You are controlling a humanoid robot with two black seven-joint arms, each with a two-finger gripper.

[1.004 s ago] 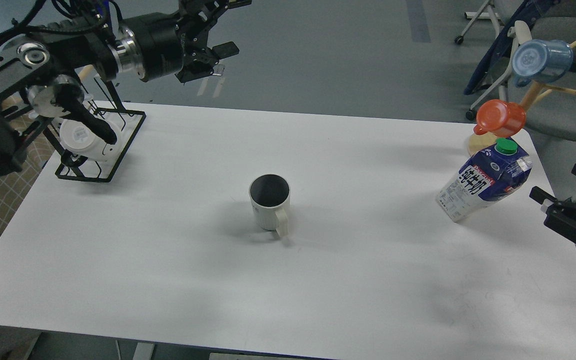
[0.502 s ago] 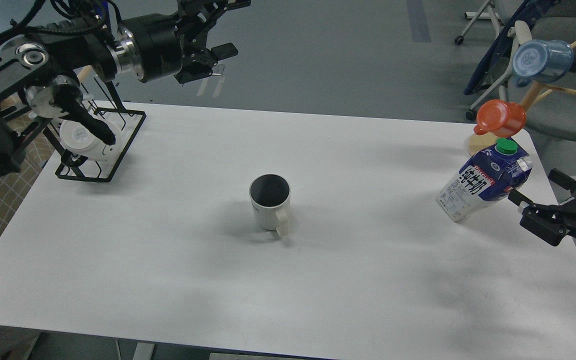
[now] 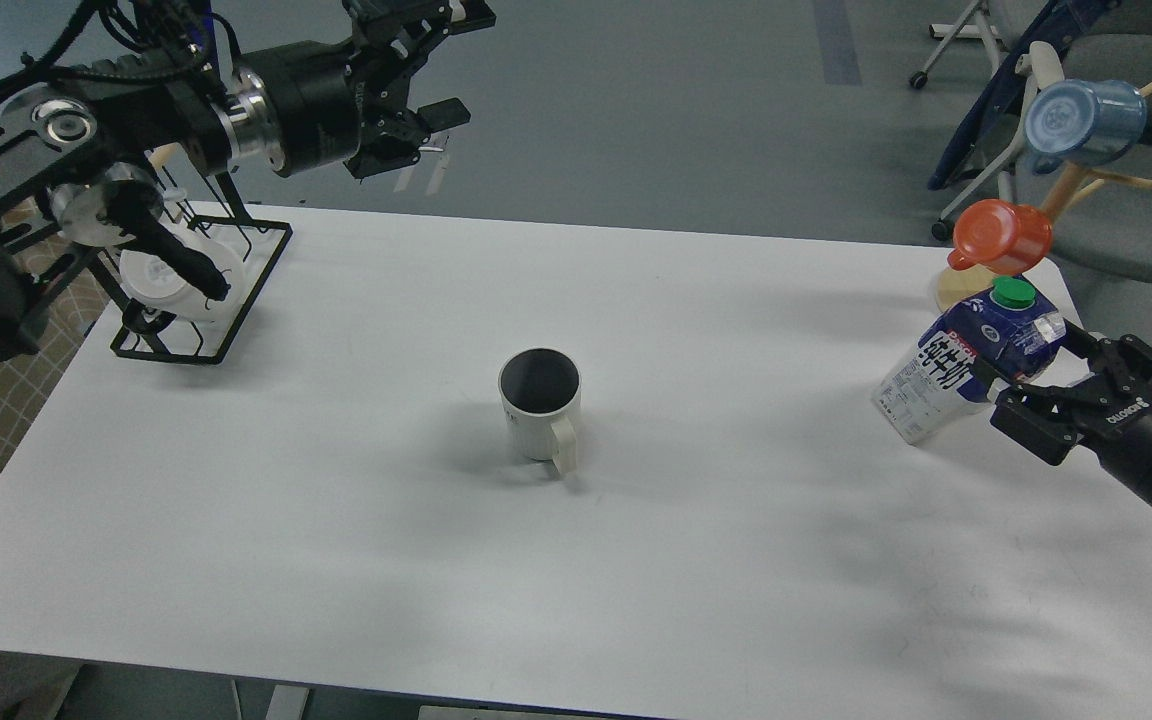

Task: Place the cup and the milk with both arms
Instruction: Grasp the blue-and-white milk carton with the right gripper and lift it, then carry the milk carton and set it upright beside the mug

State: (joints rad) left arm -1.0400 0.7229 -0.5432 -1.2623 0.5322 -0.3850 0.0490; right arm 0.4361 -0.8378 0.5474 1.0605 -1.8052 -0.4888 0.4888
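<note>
The cup [image 3: 539,405], a white mug with a dark inside and its handle toward me, stands upright in the middle of the white table [image 3: 736,560]. The milk [image 3: 956,365], a blue and white carton with a green cap, stands near the table's right edge. My right gripper [image 3: 1029,358] is open, low at the carton's right side, with its fingers reaching past either side of the carton's upper part. I cannot tell whether they touch it. My left gripper [image 3: 451,62] is open and empty, high above the floor beyond the table's far left edge.
A black wire rack [image 3: 236,312] holding a white mug [image 3: 158,280] sits at the table's left back corner under my left arm. A wooden mug tree at the right back holds an orange mug [image 3: 1001,235] and a light blue mug [image 3: 1081,120]. Chairs stand behind it.
My right gripper has moved left and down from the table's right edge to the milk carton, its fingers now beside it. My left gripper has barely moved.
</note>
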